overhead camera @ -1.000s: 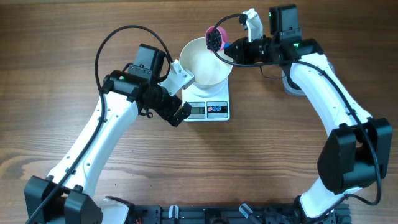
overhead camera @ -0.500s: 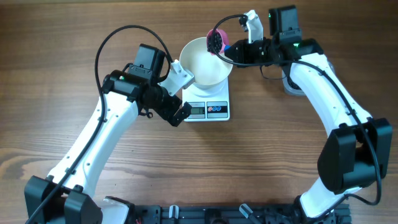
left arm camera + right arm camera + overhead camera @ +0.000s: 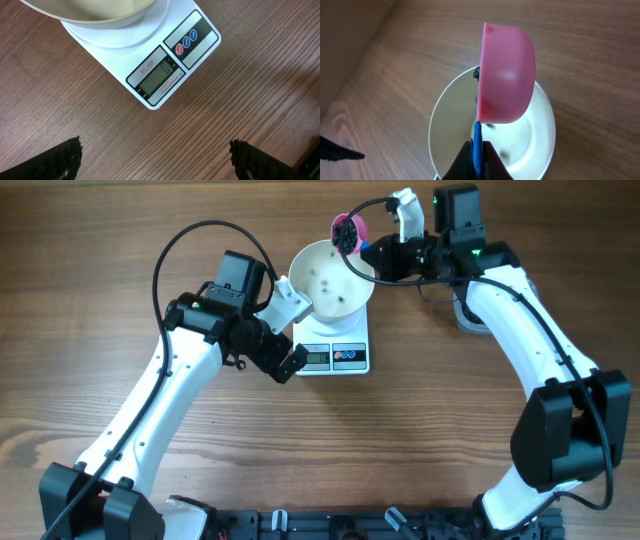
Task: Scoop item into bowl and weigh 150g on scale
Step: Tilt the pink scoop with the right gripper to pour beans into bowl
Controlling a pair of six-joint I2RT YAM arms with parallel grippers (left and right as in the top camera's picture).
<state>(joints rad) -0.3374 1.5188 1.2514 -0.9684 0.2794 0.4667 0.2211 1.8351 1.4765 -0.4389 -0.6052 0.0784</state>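
The white bowl point(image 3: 303, 264) stands on the scale point(image 3: 352, 358), which sits on the worktop toward its far edge, about midway between the left and right edges. Inside the bowl I see only a few black beads point(image 3: 333, 285), scattered over the white bottom, most of which is bare. Above the far rim of the bowl there is a pink scoop point(image 3: 346, 232), tipped on its side; in the overhead view some dark beads show in its mouth, and in the right wrist view I see only its rounded pink back. The right gripper point(image 3: 477, 162) is closed tightly on the thin blue handle point(image 3: 477, 137) of this scoop and holds it over the bowl. The left gripper point(image 3: 157, 159) is spread fully wide and holds nothing; it hangs over the wood just in front of the scale, with the fingertips at the two lower corners of its own view. The grey display point(image 3: 159, 76) faces this camera, but I cannot read the digits.
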